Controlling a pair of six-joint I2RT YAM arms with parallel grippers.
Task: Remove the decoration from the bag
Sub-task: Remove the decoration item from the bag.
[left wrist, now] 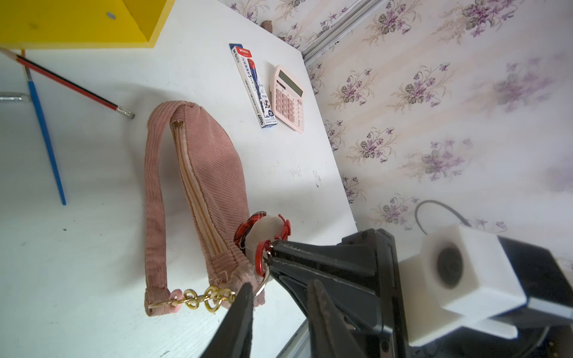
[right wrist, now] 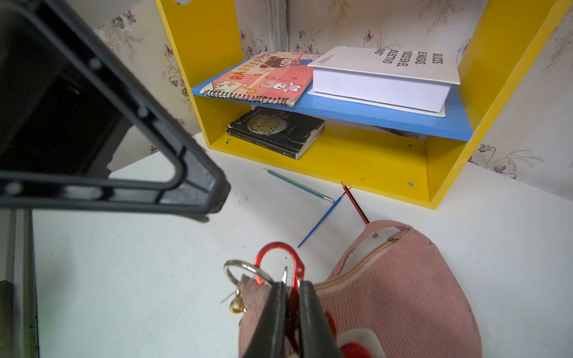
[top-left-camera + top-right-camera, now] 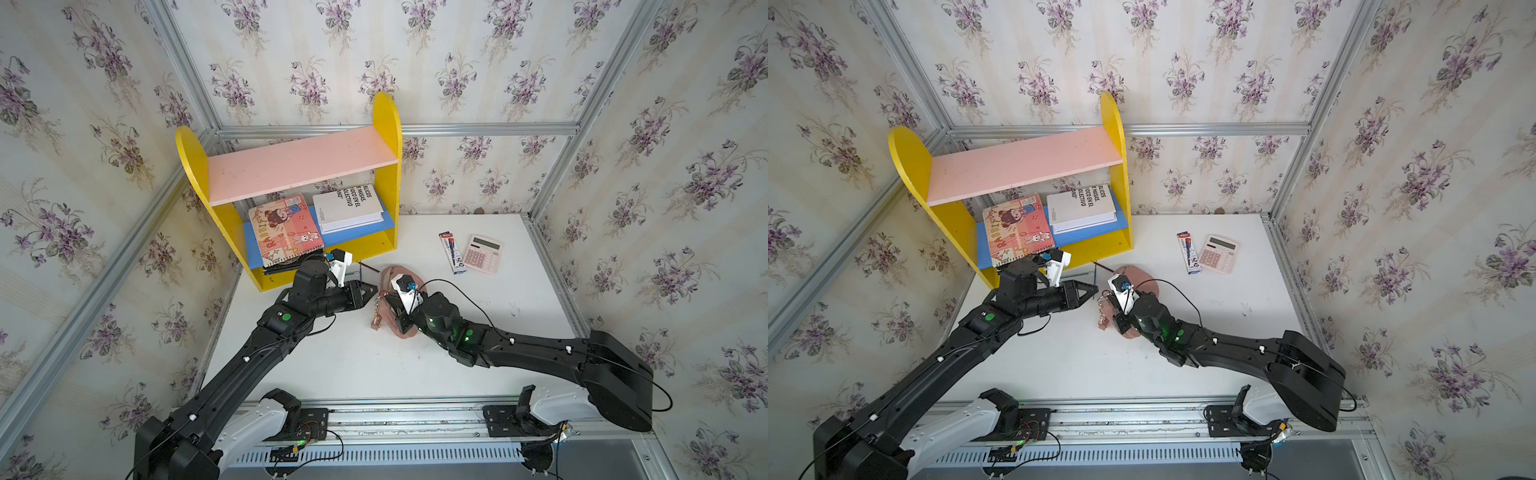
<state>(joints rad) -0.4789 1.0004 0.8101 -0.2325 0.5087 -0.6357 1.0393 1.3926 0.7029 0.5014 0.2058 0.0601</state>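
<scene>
Well, from where I stand the bag (image 1: 204,161) stands upright on the white table (image 3: 457,353), just in front of the yellow shelf (image 3: 386,145), its strap (image 1: 153,186) looped along the zip side. The decoration (image 1: 265,227) sits at the bag's end nearer the arms' bases, its white plush body and red bow resting against the pink fabric. In both top views it is mostly hidden under the right arm's wrist. The right gripper (image 2: 293,285) has its jaws pressed together on the decoration's red clasp (image 2: 276,245), pinching it near the base so that the loop stands up above the fingertips. A silver key ring (image 2: 240,262) crosses that clasp and leads to the short gold chain (image 1: 204,299) at the strap's end. Whether ring and clasp are hooked through each other I cannot tell. The left gripper (image 1: 280,286) comes in from the shelf side with its jaws spread and nothing between them, one fingertip just beside the key ring. A red-and-black pencil (image 1: 71,83) and a blue brush (image 1: 46,133) lie between bag and shelf. A pink calculator (image 3: 482,254) and a pen box (image 3: 453,252) sit side by side, well apart from the bag.
</scene>
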